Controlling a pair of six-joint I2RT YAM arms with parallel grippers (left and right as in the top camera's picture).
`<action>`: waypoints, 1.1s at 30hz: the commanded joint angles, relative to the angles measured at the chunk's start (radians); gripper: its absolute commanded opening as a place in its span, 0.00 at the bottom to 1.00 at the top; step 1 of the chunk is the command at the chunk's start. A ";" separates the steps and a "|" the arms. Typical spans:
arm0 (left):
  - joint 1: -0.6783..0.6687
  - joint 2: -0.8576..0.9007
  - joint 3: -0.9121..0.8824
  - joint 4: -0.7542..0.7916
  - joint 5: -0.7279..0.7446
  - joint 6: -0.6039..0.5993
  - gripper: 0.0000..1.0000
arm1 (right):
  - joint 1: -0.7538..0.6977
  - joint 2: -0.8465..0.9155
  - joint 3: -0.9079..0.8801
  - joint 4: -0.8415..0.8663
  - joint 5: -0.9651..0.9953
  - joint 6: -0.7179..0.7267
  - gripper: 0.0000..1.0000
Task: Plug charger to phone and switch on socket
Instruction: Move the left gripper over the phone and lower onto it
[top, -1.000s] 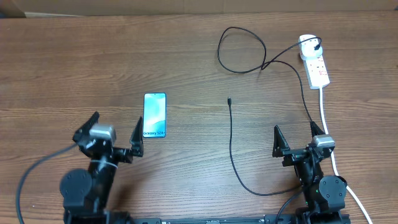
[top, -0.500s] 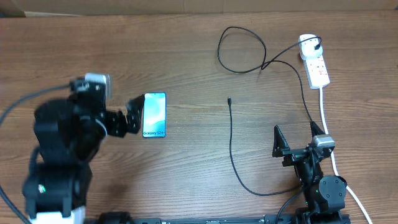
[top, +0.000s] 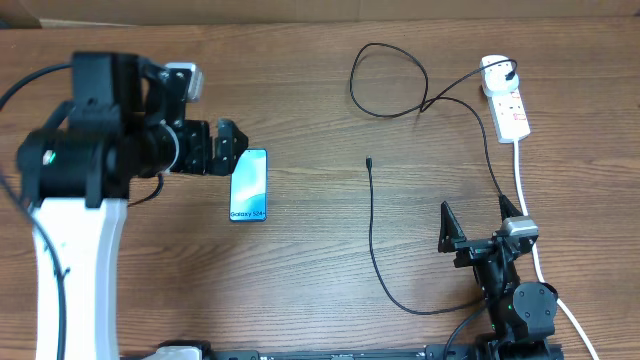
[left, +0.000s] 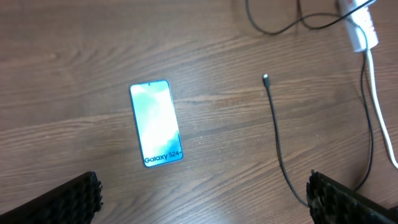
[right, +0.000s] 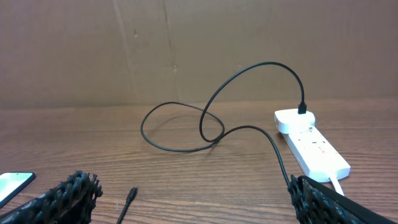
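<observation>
The phone (top: 249, 185) lies flat, screen up, on the left half of the wooden table; it also shows in the left wrist view (left: 156, 123) and at the right wrist view's left edge (right: 12, 183). The charger cable (top: 372, 230) runs down the table's middle, its loose plug tip (top: 369, 161) free on the wood to the right of the phone. Its other end loops to a black plug in the white socket (top: 505, 97) at the far right. My left gripper (top: 215, 150) is open and empty, raised beside the phone's far left corner. My right gripper (top: 478, 225) is open and empty at the front right.
The socket's thick white cord (top: 522, 170) runs toward the front edge past my right arm. A cardboard wall (right: 186, 50) stands behind the table. The cable's loop (top: 390, 80) lies at the back centre.
My left arm has risen from the front left and swung away from the front edge, to the phone's far end. The right arm, phone and cable have not moved.
</observation>
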 joint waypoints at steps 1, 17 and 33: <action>-0.006 0.079 0.020 0.005 0.030 -0.058 1.00 | 0.006 -0.009 -0.011 0.006 0.010 -0.001 1.00; -0.125 0.380 -0.001 -0.015 -0.246 -0.321 0.98 | 0.006 -0.009 -0.011 0.006 0.010 -0.001 1.00; -0.174 0.518 -0.111 0.104 -0.374 -0.424 1.00 | 0.006 -0.009 -0.011 0.006 0.010 -0.001 1.00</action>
